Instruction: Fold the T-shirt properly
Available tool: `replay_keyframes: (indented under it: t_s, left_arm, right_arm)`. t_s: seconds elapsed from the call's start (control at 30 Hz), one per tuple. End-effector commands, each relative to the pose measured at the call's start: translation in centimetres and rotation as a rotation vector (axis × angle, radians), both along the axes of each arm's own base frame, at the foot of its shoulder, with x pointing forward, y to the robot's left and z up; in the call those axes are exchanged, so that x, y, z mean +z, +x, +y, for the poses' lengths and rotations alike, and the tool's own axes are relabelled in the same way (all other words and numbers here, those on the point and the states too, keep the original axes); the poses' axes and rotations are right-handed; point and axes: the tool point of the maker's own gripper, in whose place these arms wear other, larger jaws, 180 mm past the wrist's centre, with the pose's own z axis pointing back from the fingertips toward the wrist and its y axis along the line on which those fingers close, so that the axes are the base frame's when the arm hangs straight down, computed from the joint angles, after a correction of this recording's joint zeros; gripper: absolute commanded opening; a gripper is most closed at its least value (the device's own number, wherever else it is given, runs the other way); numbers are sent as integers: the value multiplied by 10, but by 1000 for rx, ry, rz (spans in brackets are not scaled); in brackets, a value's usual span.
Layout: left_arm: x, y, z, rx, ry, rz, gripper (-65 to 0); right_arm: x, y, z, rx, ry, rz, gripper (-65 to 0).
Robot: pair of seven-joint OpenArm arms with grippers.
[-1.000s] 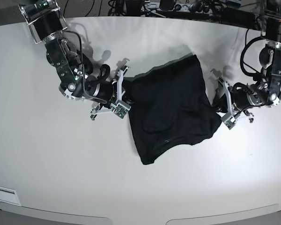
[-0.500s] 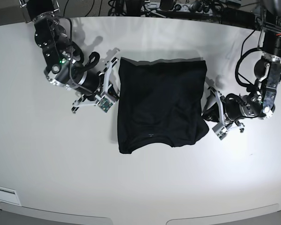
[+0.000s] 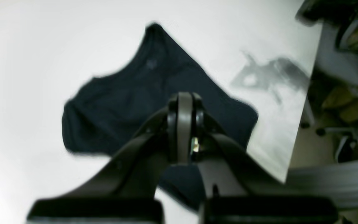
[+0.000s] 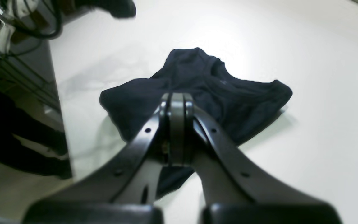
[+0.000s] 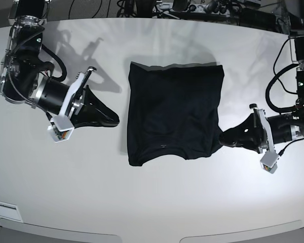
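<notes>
The black T-shirt (image 5: 172,111) lies flat on the white table (image 5: 157,202) as a roughly rectangular folded shape, collar end toward the front. It also shows in the left wrist view (image 3: 129,99) and the right wrist view (image 4: 228,93). My left gripper (image 5: 224,137) is shut, with its tip right at the shirt's lower right edge; I cannot tell if it touches the cloth. In its own view the left gripper (image 3: 183,99) has its jaws together. My right gripper (image 5: 115,120) is shut and empty, a little clear of the shirt's left edge; the right gripper (image 4: 176,99) shows its jaws pressed together.
Cables and equipment (image 5: 192,7) line the table's back edge. A white strip (image 5: 2,206) sits at the front left corner. The table's edge and the floor with chair legs (image 3: 337,124) show in the left wrist view.
Both arms have drawn back outward from the shirt's sides. The shirt, bunched and skewed a second ago, now lies spread flat and has not moved in the last half second.
</notes>
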Motion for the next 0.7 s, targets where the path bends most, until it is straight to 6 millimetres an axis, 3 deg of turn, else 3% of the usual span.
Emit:
replay_keyframes:
  t_s: [0.0, 0.1, 0.2, 0.3, 0.5, 0.67]
  left_arm:
    - [11, -1, 4, 1, -3, -35, -650]
    - [1, -20, 3, -2, 6, -13, -650]
    - [-1, -45, -4, -30, 24, -22, -650]
    - [0, -75, -12, -70, 59, -41, -650]
    - [1, -141, -23, -120, 128, -37, -650]
    - [-9, -201, -32, -129, 140, 83, -650]
  right_arm:
    - [15, -1, -5, 5, 32, -34, -650]
    - [19, -13, -23, 3, 74, 3, -650]
    - [1, -22, -50, -58, -32, 59, -650]
    - [-4, -37, -71, -119, -96, 76, -650]
    - [-8, -83, -103, -219, -278, 120, -650]
    - [-23, -127, -128, -285, -390, 253, -650]
